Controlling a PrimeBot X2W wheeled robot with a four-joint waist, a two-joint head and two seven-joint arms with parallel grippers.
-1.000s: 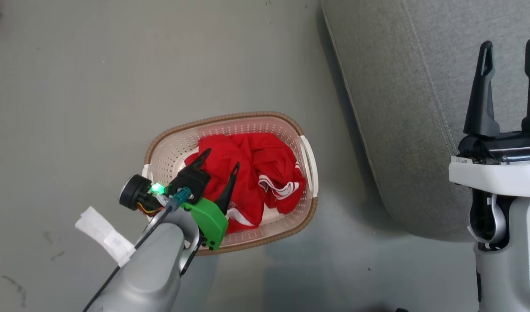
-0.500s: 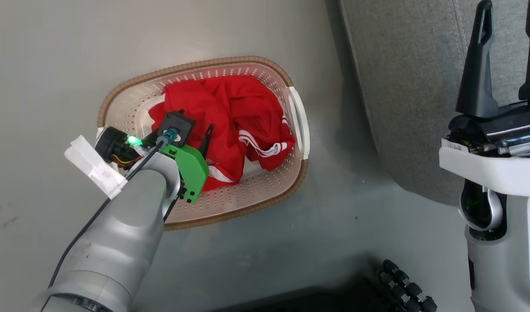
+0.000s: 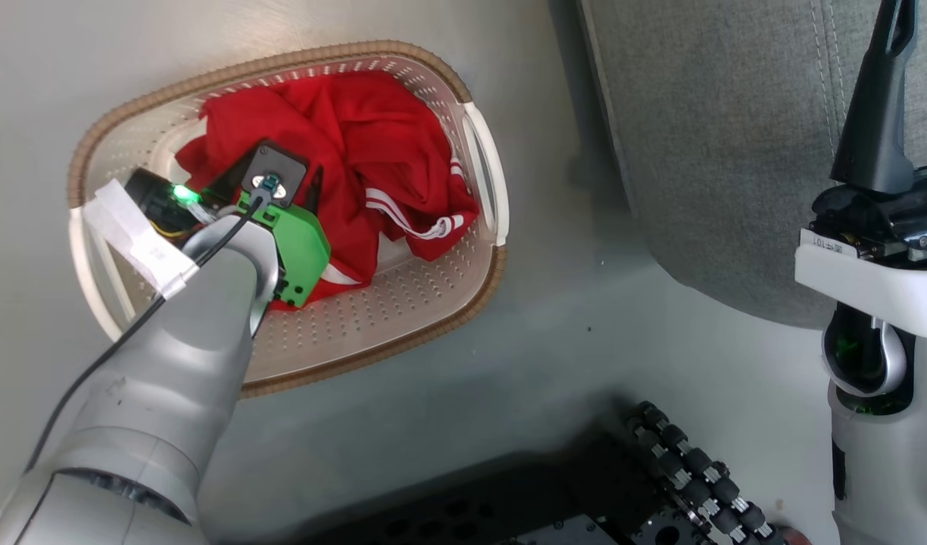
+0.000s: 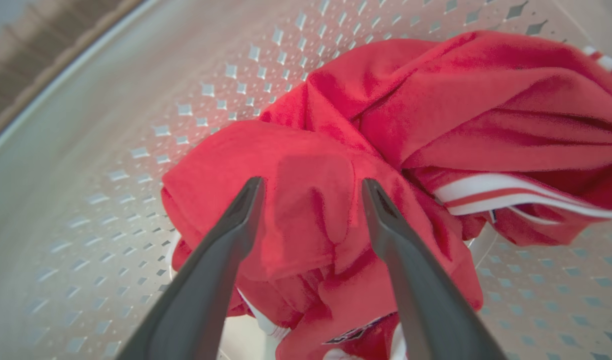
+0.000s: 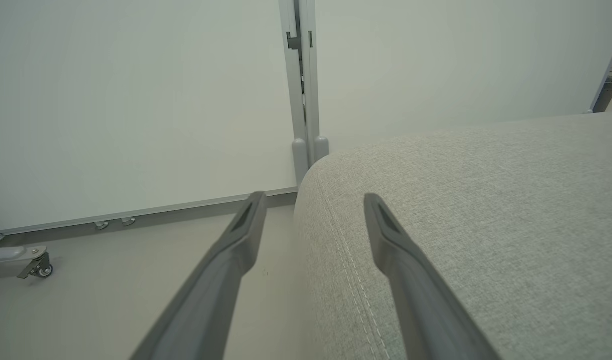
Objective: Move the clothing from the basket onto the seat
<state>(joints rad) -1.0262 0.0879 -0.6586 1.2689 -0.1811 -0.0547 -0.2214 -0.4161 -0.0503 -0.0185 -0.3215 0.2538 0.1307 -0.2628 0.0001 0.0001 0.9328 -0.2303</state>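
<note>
clothing [image 3: 372,144]: red fabric with white stripes, lay crumpled in one heap inside the basket, covering most of its floor; a striped edge trailed toward the handle nearest the seat.

basket [image 3: 388,310]: cream, perforated, brown rim; stood on the floor [image 3: 554,363] just beside the seat, apart from it.

seat [image 3: 706,151]: light grey woven cushion with a stitched seam and a rounded corner; stood to the robot's right of the basket.

left gripper [image 4: 312,182]: reached down into the basket, jaws wide apart and clamped on nothing; a raised fold of the clothing sat between the two fingertips. whether the tips pressed the fabric could not be told.

right gripper [image 5: 314,197]: jaws wide apart, empty; hung above the edge of the seat, one finger over the cushion and one over the floor, pointing toward a pale wall [image 5: 136,100].

base [image 3: 691,469]: dark, with a roller wheel; showed at the bottom of the head view.
</note>
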